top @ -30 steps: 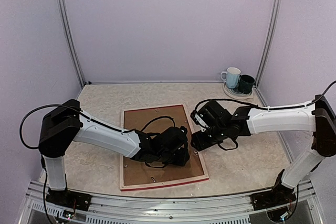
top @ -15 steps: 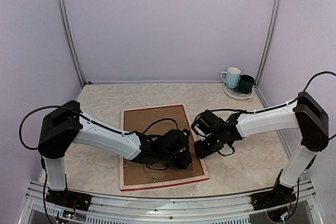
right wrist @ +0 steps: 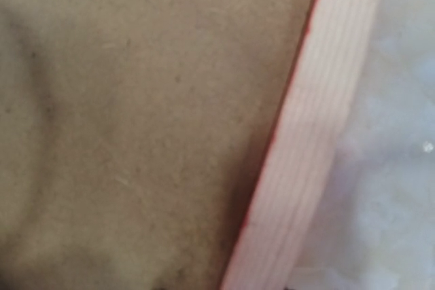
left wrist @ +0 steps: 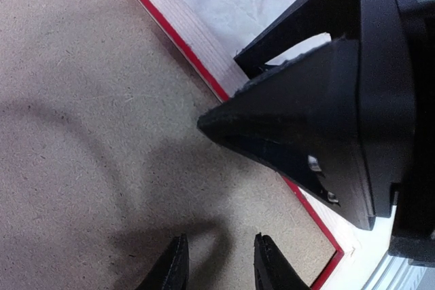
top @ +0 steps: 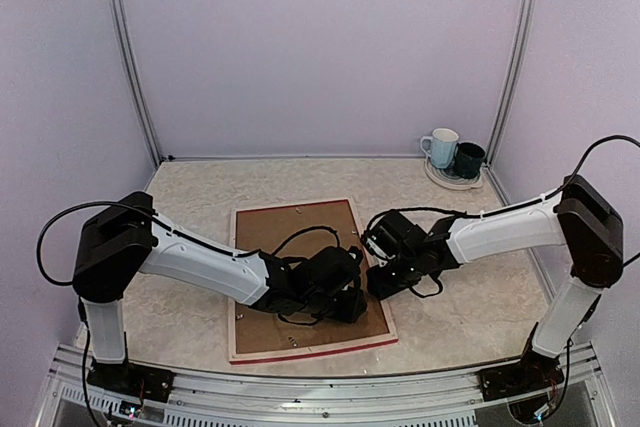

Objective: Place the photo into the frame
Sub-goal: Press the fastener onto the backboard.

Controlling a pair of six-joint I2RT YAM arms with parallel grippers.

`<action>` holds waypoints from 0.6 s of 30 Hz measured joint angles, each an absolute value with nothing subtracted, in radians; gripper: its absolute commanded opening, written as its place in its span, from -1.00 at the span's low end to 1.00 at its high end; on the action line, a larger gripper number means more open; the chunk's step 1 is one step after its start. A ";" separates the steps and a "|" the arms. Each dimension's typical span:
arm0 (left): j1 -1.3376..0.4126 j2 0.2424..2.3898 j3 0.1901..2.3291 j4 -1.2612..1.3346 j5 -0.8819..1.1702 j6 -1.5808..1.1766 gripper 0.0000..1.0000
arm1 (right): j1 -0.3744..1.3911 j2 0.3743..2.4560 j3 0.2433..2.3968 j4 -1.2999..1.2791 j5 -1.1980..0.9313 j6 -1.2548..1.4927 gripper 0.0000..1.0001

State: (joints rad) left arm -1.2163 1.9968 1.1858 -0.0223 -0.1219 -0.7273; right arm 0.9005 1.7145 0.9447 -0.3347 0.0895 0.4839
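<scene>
The frame (top: 310, 352) lies face down on the table (top: 470, 307), close to the arm bases. Its pale wood back is up, and a thin red line shows along its near edge. A brown backing board (top: 270, 232) fills its opening.

The left gripper (top: 345, 302) hangs over the board's near right part. From above it is only a dark mass. The left wrist view shows its two fingertips (left wrist: 173, 269) a little apart over the bare board (left wrist: 81, 100), with nothing between them.

Just beyond, the right gripper (top: 378, 282) sits at the frame's right rail. In the left wrist view it appears as a black wedge (left wrist: 238, 123) reaching across the pale rail (left wrist: 197, 35) onto the board's edge. Whether it touches or grips anything I cannot tell.

The right wrist view shows none of its own fingers. It shows only board (right wrist: 136, 100), the rail (right wrist: 319, 134) with its red inner line, and mottled tabletop (right wrist: 394, 168), all blurred.

In the far right corner, seen only from above, a pale mug (top: 439, 146) and a dark mug (top: 468, 158) stand on a saucer (top: 452, 181).
</scene>
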 measured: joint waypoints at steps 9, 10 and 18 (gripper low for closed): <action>-1.217 2.000 1.186 -0.015 -0.120 -0.727 -0.33 | 0.900 1.610 0.939 -0.404 0.102 0.470 -0.28; -1.216 2.000 1.186 -0.015 -0.120 -0.727 -0.33 | 0.900 1.597 0.944 -0.412 0.107 0.468 -0.28; -1.217 2.000 1.187 -0.015 -0.120 -0.727 -0.33 | 0.900 1.618 0.958 -0.416 0.113 0.462 -0.29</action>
State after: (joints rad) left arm -1.2167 2.0003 1.1866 -0.0147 -0.1200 -0.7273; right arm 0.9001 1.6176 0.9577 -0.4160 0.1135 0.4618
